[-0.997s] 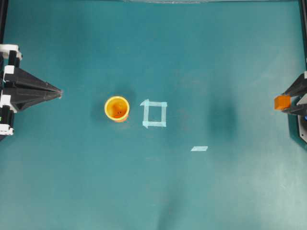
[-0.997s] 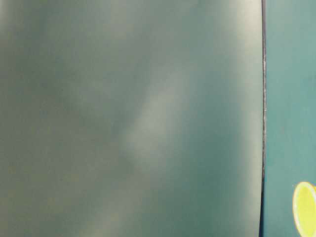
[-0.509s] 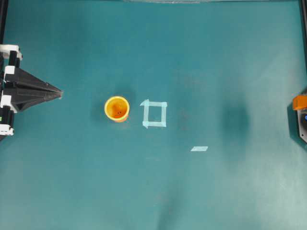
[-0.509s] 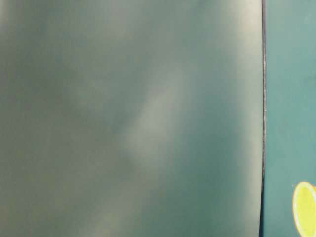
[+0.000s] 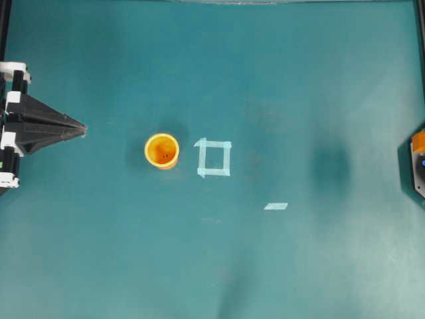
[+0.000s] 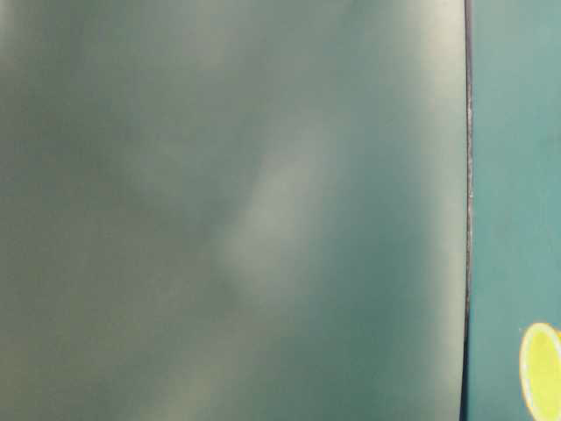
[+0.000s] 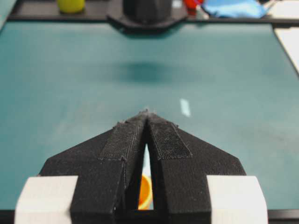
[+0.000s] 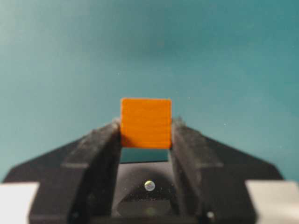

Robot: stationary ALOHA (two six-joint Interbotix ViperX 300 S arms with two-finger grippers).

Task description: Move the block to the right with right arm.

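Block (image 8: 145,122): pinched between right gripper (image 8: 146,133) fingers, at three o'clock edge of table (image 5: 279,80). Left gripper (image 7: 147,113) clenched at nine o'clock. Cup (image 5: 162,151) near centre.

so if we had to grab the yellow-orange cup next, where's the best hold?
Probably the rim wall. The cup stands upright with its mouth open to the overhead view, beside the tape square and apart from it. Come straight down, one finger inside and one outside, on the side away from the square. A side hold across the round body risks slipping.
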